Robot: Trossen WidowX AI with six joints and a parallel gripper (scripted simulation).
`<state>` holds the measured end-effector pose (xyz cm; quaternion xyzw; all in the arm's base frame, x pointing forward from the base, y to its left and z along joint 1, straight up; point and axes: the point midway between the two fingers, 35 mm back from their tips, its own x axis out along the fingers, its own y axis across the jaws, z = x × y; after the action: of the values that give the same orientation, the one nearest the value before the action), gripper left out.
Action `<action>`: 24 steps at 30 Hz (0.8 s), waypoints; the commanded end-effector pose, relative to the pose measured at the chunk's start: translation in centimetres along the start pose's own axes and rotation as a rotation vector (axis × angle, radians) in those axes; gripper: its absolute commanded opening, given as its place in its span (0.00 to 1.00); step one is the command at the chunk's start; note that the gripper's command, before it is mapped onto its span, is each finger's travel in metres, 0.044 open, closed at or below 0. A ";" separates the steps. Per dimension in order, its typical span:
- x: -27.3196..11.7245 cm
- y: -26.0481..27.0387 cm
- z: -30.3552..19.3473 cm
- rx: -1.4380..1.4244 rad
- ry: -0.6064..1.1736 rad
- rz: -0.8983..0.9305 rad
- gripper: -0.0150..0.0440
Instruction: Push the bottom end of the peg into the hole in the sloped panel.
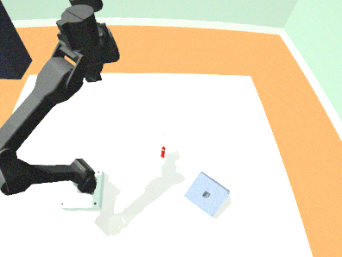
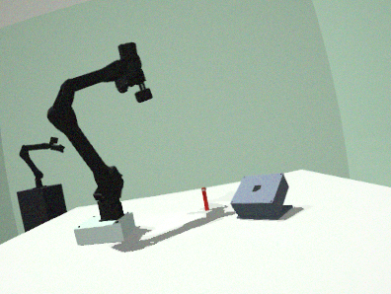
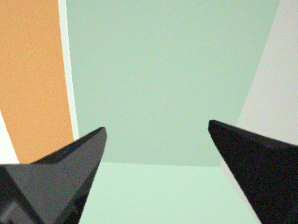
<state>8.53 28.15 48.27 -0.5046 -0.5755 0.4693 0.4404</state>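
The red peg (image 1: pixel 163 152) (image 2: pixel 205 199) stands upright on the table, with a small pale band near its top. The blue-grey sloped panel (image 1: pixel 207 183) (image 2: pixel 270 184) stands to the right of the peg. Its one dark hole (image 1: pixel 206 194) (image 2: pixel 257 188) is near the middle of its face and looks flat-sided in the exterior view; its exact shape is too small to tell. My gripper (image 2: pixel 143 95) (image 3: pixel 157 128) is open and empty, high above the table and to the left of the peg. The peg and panel are out of the wrist view.
The arm's pale base (image 1: pixel 98 199) (image 2: pixel 105 232) stands on the white table (image 1: pixel 142 103) (image 2: pixel 197 257), left of the peg. A dark cabinet (image 1: pixel 10 52) (image 2: pixel 41 207) is beyond the table, with another small arm (image 2: pixel 31 160) on it. The wrist view shows green walls and orange floor (image 3: pixel 35 75).
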 end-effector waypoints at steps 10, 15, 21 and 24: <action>1.2 11.1 -7.5 0.166 0.225 0.329 1.00; 0.4 15.4 -9.7 0.229 0.300 0.457 1.00; -0.9 20.5 -11.6 0.283 0.365 0.623 1.00; -1.8 23.0 -12.2 0.308 0.390 0.712 1.00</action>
<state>23.34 29.41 30.48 -0.6647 -0.2392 0.5556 0.4386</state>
